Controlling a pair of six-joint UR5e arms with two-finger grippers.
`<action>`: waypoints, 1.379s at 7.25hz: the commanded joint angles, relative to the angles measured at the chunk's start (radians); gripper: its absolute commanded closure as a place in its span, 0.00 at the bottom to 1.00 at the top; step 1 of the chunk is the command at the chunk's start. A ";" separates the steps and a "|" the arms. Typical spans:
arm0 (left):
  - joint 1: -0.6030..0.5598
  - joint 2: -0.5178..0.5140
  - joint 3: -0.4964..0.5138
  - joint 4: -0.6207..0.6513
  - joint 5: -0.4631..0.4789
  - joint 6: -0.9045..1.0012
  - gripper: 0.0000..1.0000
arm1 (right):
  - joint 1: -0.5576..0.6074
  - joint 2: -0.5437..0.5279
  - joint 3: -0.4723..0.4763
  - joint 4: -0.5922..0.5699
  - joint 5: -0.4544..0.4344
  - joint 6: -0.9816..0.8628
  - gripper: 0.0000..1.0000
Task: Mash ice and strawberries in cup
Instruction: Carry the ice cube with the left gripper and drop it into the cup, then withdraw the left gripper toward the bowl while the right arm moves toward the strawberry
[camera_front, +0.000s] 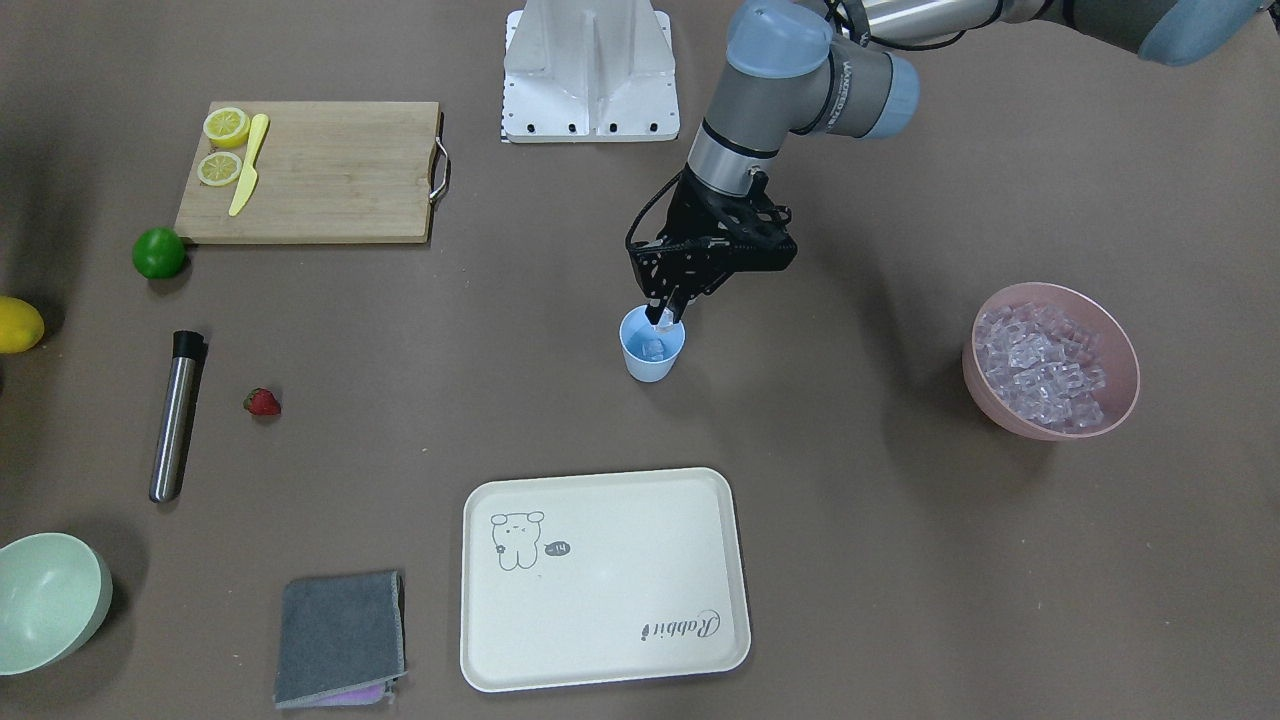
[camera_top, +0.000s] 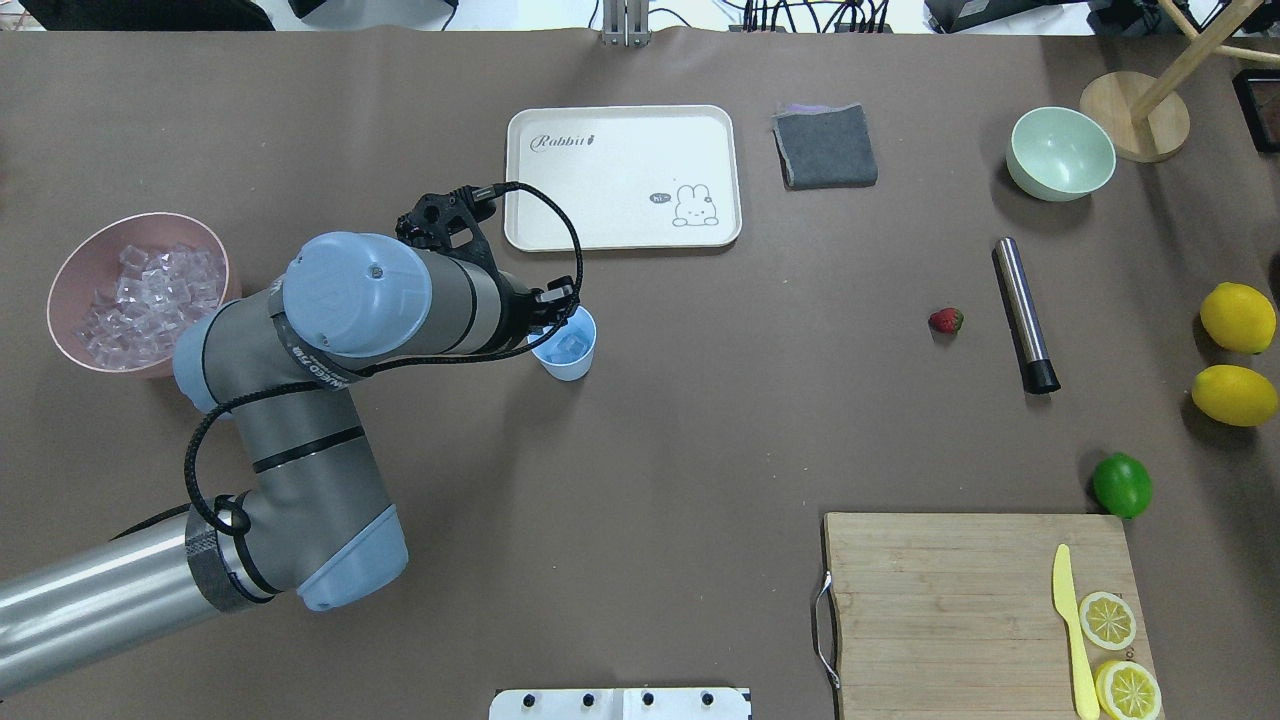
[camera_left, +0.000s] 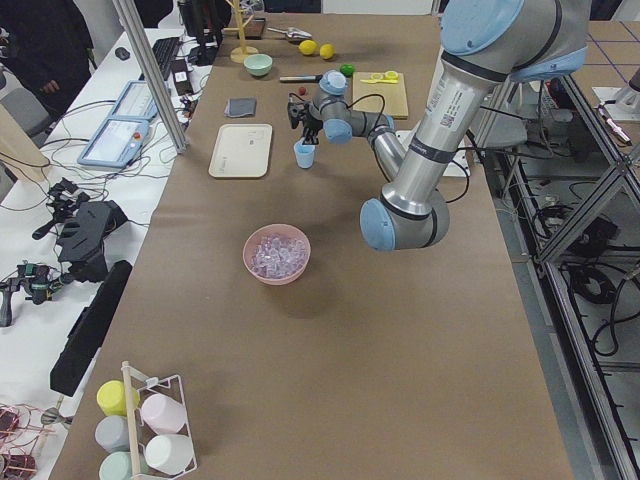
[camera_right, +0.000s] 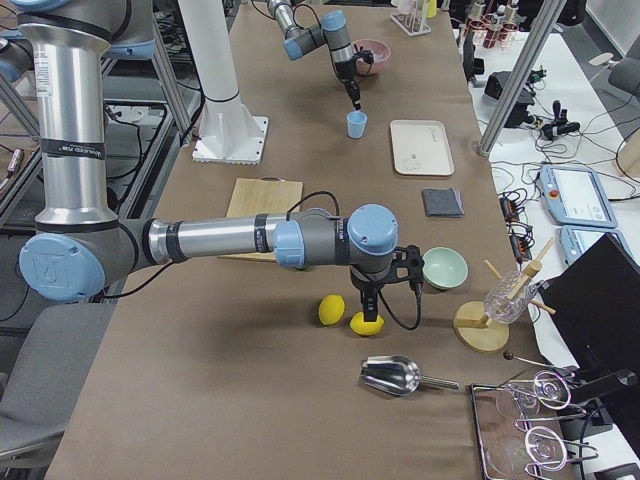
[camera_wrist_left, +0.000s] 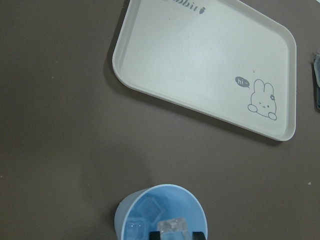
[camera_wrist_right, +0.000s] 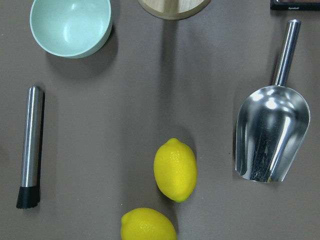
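A cream tray is lying at the far middle of the table, with a folded grey cloth just to its right. A green bowl is sitting further right, near a wooden stand base. A steel rod is lying right of centre, its black end pointing near. Two lemons are resting at the right edge, and a metal scoop is lying beyond them. A lime is sitting just past the far right corner of the board. On the board, a yellow knife is lying beside two lemon slices. A pink bowl is standing at the left edge.
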 joint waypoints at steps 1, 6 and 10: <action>0.000 -0.008 0.004 0.002 0.003 0.000 0.06 | 0.000 0.000 0.002 0.001 0.001 -0.006 0.00; -0.054 0.033 -0.055 0.013 0.003 0.015 0.03 | -0.061 0.157 0.019 0.001 -0.006 0.060 0.00; -0.229 0.172 -0.131 0.015 -0.205 0.223 0.03 | -0.337 0.303 0.090 0.078 -0.065 0.367 0.00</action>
